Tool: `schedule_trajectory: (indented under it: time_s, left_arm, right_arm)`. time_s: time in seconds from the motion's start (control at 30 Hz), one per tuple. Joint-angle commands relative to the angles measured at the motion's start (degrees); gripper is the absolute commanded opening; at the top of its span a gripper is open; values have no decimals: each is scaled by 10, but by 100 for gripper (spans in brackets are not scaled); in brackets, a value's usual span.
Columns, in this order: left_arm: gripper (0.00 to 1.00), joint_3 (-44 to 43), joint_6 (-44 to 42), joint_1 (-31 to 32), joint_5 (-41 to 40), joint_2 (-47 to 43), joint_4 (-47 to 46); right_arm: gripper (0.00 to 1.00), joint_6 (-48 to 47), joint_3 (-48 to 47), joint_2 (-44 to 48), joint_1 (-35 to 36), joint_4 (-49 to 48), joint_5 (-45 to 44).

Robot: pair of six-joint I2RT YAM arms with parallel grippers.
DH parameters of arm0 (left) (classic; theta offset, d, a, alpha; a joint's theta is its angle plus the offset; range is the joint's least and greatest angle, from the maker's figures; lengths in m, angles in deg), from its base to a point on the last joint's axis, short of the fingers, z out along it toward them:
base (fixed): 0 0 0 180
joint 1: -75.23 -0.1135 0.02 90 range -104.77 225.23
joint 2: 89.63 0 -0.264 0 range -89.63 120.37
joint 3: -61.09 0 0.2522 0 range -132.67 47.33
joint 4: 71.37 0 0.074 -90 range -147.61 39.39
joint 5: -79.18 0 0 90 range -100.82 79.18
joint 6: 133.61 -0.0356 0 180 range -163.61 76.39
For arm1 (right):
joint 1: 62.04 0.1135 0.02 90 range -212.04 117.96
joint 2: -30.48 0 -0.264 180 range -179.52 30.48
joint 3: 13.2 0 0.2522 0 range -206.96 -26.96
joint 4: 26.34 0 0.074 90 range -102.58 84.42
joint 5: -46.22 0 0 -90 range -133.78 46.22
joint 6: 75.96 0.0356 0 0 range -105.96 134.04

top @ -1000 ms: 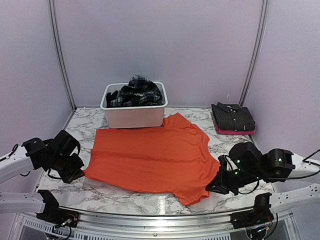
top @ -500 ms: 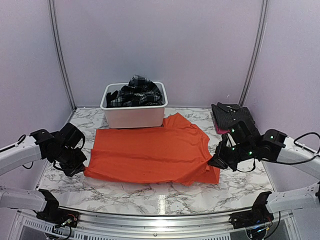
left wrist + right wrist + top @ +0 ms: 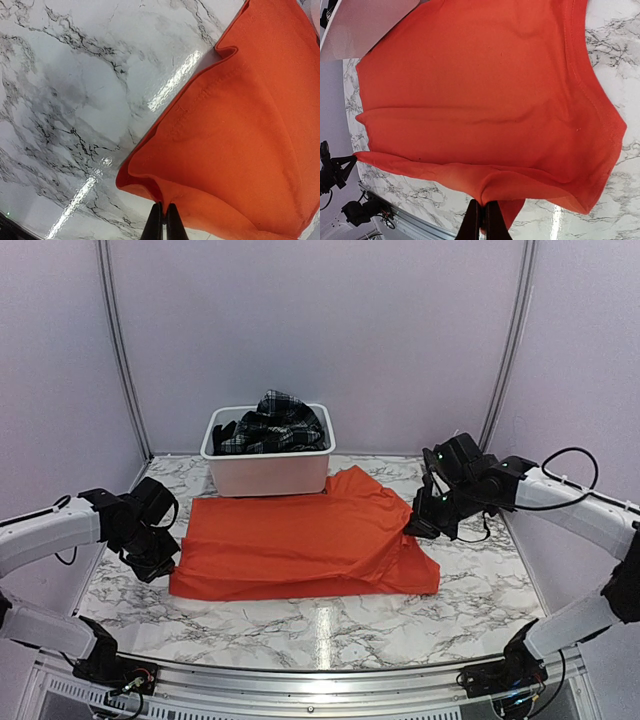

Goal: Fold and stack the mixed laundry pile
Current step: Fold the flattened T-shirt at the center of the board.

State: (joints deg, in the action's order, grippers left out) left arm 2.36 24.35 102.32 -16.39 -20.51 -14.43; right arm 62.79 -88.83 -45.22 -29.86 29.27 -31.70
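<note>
Item: orange T-shirt (image 3: pixel 300 545), spread flat across the middle of the marble tabletop (image 3: pixel 330 625), its near part doubled over into a long fold. Step in hand, as I read it: the lengthwise fold of the shirt, half made. Left gripper (image 3: pixel 162 220): clenched on the shirt's left corner, pinching doubled cloth just above the tabletop. Right gripper (image 3: pixel 482 215): clenched on the right edge, a fold of fabric raised between its fingers. Next move, my judgement: I open both grippers close to where they are now and let the cloth go. Other stock: white tub (image 3: pixel 268 475) at the far side, just beside the shirt's far edge, holding the plaid skirt (image 3: pixel 278 420) and a dark piece, both unfolded. In the way: the tub limits how far the fold can run; the right sleeve area lies bunched near the right gripper.
</note>
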Motion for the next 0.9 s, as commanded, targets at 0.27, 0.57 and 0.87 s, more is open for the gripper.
schedule_trajectory:
  time_s: [0.27,0.57,0.87]
  left_arm:
    - [0,-35,-25,-19,-7,59,-39]
    - [0,-37,-24,-31,-10,82,-53]
    - [0,-50,-32,-40,-7,118,-65]
  right_arm:
    - [0,-116,-118,-129,-32,-21,35]
    - [0,-157,-175,-200,-45,-14,31]
    - [0,-191,-213,-250,-69,-15,55]
